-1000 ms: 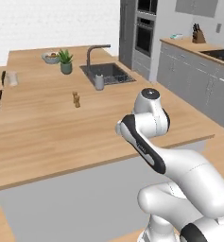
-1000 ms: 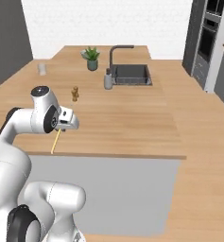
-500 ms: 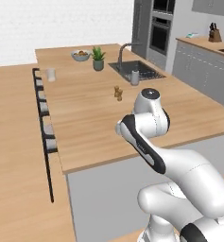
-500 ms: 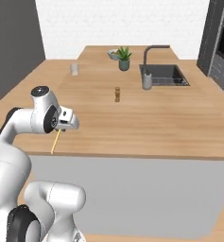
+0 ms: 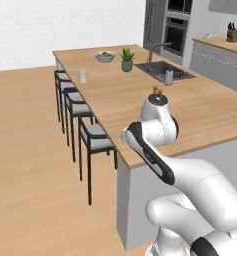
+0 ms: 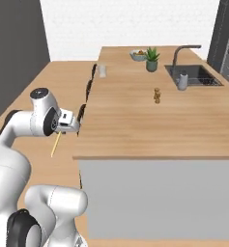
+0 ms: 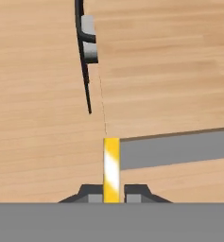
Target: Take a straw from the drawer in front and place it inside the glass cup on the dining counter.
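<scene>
My gripper is shut on the straw, a thin pale yellow stick that hangs down and to the left from the hand, left of the dining counter's near corner. In the hand view the straw rises between the two finger tips of the gripper. The glass cup stands near the left edge of the dining counter, far beyond the hand; it also shows as the glass cup on the dining counter. The drawer is out of view.
Black-legged stools line the counter's left side. At the far end stand a bowl and a potted plant. A dark sink, a grey dispenser and two small brown shakers sit to the right. Wooden floor lies left.
The whole scene has shifted in both base views, so the base has moved to the counter's left corner. The arm keeps its pose, with the straw still in the gripper.
</scene>
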Robot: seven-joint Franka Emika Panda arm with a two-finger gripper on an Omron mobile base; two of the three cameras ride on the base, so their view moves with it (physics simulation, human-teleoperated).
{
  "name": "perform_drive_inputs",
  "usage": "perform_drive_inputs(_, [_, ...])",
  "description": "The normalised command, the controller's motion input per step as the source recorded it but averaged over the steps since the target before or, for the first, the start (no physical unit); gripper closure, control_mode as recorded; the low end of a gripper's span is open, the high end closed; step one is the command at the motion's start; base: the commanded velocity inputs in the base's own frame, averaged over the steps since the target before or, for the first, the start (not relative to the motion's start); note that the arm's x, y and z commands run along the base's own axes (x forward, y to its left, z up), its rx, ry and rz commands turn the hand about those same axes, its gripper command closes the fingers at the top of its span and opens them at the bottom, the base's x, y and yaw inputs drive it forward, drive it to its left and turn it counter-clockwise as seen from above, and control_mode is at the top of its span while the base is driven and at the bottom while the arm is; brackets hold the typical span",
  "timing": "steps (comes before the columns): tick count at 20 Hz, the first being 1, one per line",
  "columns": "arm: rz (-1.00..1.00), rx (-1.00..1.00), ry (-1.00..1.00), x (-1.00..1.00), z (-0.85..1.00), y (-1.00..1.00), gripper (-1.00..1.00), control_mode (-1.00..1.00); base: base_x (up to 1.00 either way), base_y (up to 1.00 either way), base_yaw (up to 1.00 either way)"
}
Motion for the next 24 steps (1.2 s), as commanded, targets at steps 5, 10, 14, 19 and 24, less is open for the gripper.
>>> perform_drive_inputs(5, [0.00, 0.00, 0.00, 0.00, 0.00, 0.00, 1.00, 1.00, 0.05, 1.00, -0.42])
perform_drive_inputs(10, [0.00, 0.00, 0.00, 0.00, 0.00, 0.00, 1.00, 1.00, 0.23, 0.94, -0.59])
perform_drive_inputs(14, [0.00, 0.00, 0.00, 0.00, 0.00, 0.00, 1.00, 1.00, 0.27, 0.93, -0.60])
perform_drive_inputs(19, [0.00, 0.00, 0.00, 0.00, 0.00, 0.00, 1.00, 1.00, 0.22, 1.00, -0.55])
perform_drive_inputs(24, [0.00, 0.00, 0.00, 0.00, 0.00, 0.00, 1.00, 1.00, 0.06, 1.00, -0.51])
